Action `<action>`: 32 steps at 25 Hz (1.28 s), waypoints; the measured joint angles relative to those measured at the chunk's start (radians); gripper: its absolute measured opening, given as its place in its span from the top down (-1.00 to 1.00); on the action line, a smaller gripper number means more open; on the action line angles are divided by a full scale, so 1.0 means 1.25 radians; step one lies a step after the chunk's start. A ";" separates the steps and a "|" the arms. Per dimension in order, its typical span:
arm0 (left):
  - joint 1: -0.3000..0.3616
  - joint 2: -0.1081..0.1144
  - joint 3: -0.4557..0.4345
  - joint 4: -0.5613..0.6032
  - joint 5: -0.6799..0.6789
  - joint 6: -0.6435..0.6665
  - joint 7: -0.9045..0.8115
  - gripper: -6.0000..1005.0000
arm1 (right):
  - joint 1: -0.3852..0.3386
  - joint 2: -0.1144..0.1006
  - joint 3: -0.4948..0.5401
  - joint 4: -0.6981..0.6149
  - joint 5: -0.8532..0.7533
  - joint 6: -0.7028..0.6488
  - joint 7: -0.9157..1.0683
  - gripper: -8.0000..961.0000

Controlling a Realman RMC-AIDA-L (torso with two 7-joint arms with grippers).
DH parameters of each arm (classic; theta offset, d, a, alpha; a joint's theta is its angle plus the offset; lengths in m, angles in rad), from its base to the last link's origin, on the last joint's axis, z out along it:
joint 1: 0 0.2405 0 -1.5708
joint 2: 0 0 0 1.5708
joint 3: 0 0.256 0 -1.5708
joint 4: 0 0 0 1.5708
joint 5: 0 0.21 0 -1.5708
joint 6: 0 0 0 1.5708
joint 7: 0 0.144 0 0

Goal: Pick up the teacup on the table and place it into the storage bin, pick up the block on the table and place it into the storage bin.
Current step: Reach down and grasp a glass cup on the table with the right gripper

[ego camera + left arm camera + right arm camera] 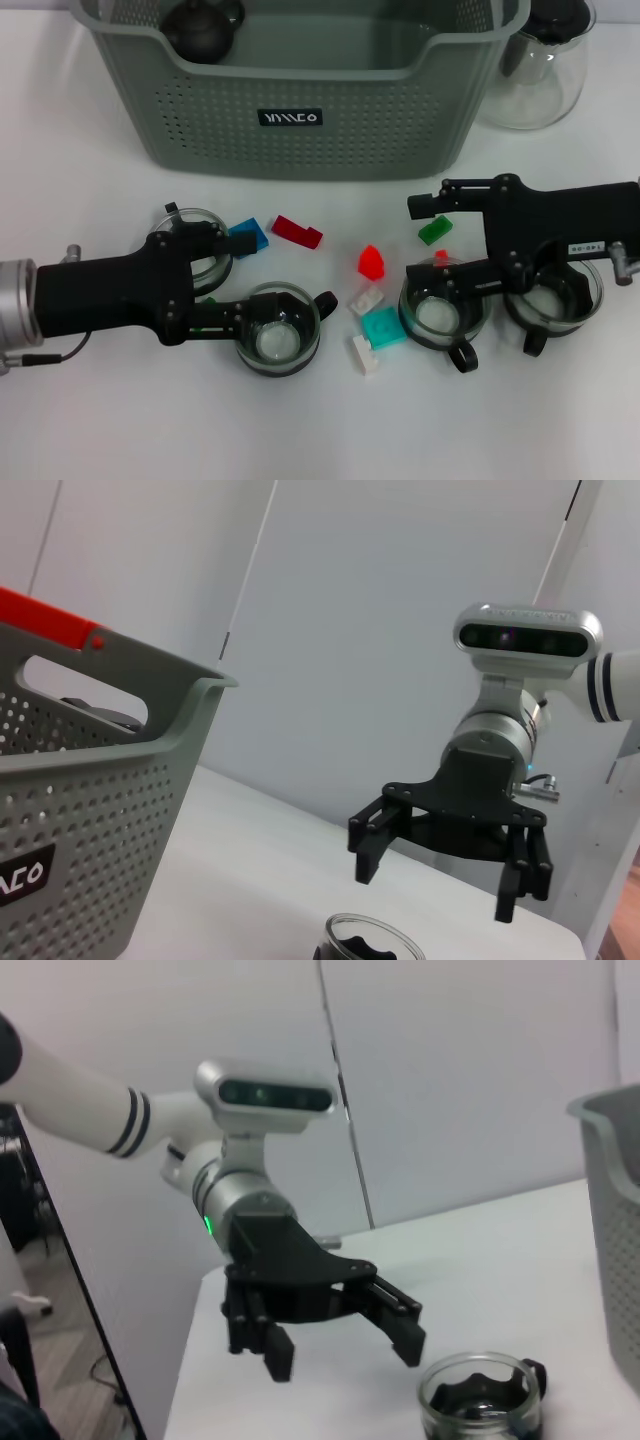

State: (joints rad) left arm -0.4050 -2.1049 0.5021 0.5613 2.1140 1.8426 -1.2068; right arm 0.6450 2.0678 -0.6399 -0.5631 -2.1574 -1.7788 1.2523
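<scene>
Beside the spread left gripper (pixel 232 282) sits a teacup (pixel 280 332)

A clear glass carafe (pixel 545 75) with a dark lid stands at the two o'clock corner of the white worktop (pixel 120 420), just beside the grey-green basket's end. A dark round teapot (pixel 200 28) sits inside that basket, at its eleven o'clock corner. Behind the worktop, the wrist views show a pale panelled wall (pixel 400 630) with thin vertical seams. In the right wrist view, a dark floor edge and a cable lie past the worktop's far end.
</scene>
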 joint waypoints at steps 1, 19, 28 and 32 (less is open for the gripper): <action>0.000 0.000 0.000 0.000 0.000 -0.001 0.001 -0.74 | -0.002 -0.001 0.001 0.005 0.001 -0.005 0.001 -0.90; -0.006 0.006 0.018 0.001 0.009 -0.012 0.002 -0.74 | -0.006 -0.027 -0.005 0.015 -0.026 0.016 0.037 -0.81; -0.032 -0.006 0.050 -0.002 0.009 -0.046 -0.002 -0.74 | -0.022 -0.068 -0.006 -0.086 -0.079 -0.008 0.109 -0.80; -0.056 -0.015 0.057 -0.018 0.009 -0.065 -0.003 -0.73 | -0.030 -0.092 -0.005 -0.158 -0.102 -0.060 0.167 -0.80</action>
State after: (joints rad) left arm -0.4755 -2.1239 0.5740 0.5382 2.1255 1.7617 -1.2103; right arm 0.6079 1.9530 -0.6462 -0.7600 -2.2852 -1.8532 1.4611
